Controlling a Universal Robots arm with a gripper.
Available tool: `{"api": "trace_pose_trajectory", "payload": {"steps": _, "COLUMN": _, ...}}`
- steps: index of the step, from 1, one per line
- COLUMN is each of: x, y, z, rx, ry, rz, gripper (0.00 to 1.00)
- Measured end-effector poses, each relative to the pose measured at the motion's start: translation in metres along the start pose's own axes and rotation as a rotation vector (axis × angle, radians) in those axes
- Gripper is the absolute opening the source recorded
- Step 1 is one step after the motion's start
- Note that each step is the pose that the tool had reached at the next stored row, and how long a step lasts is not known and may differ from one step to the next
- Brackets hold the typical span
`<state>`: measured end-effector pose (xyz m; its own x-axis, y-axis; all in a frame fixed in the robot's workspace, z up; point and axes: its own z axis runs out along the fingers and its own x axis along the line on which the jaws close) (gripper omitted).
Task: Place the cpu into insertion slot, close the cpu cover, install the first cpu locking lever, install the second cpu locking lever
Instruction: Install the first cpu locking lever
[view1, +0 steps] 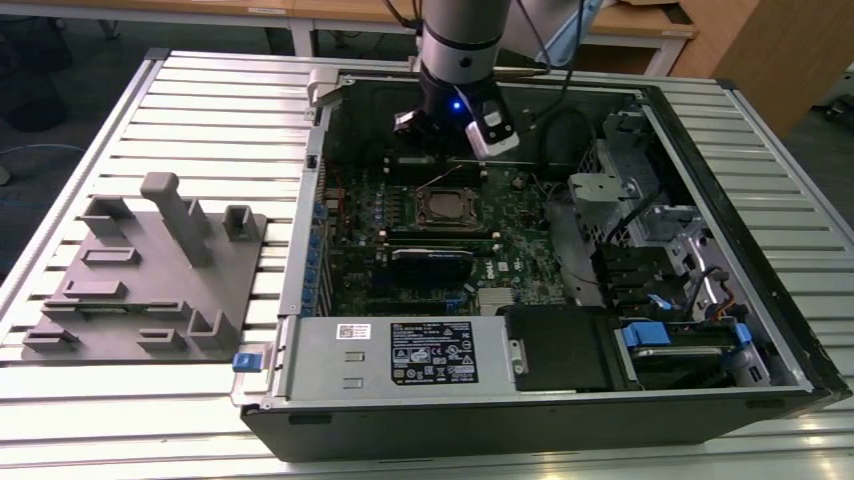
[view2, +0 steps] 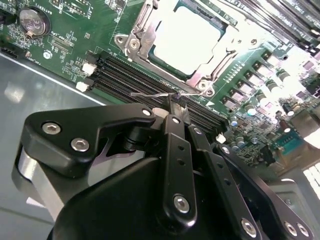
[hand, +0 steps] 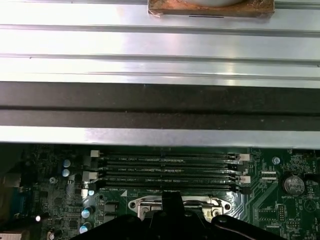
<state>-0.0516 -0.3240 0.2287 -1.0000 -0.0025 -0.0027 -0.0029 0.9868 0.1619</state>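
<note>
cpu (under cover) just past end effector, lever @ tip

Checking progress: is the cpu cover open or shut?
Shut: in the second wrist view the cpu cover lies flat, framing the cpu in its window.

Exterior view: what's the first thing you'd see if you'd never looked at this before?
A big black open computer case sits on the ribbed silver metal table, its green circuit board bared, with the grey robot arm reaching down into it. In the second wrist view, the black end effector points at the bright silvery square chip framed by the silver metal cover.
</note>
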Motion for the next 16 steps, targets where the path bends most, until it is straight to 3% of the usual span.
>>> {"api": "trace_pose_trajectory", "payload": {"steps": 5, "x": -0.0027, "y": 0.0005, "z": 0.0051, "rx": 0.0002, "ry": 0.0001, "rz": 0.000, "gripper": 0.10}}
{"api": "trace_pose_trajectory", "payload": {"steps": 10, "x": -0.0116, "y": 0.0019, "z": 0.0079, "rx": 0.0000, "ry": 0.0000, "rz": 0.000, "gripper": 0.10}}
{"api": "trace_pose_trajectory", "payload": {"steps": 16, "x": -0.0120, "y": 0.0020, "z": 0.0081, "rx": 0.0003, "ry": -0.0002, "rz": 0.000, "gripper": 0.10}}
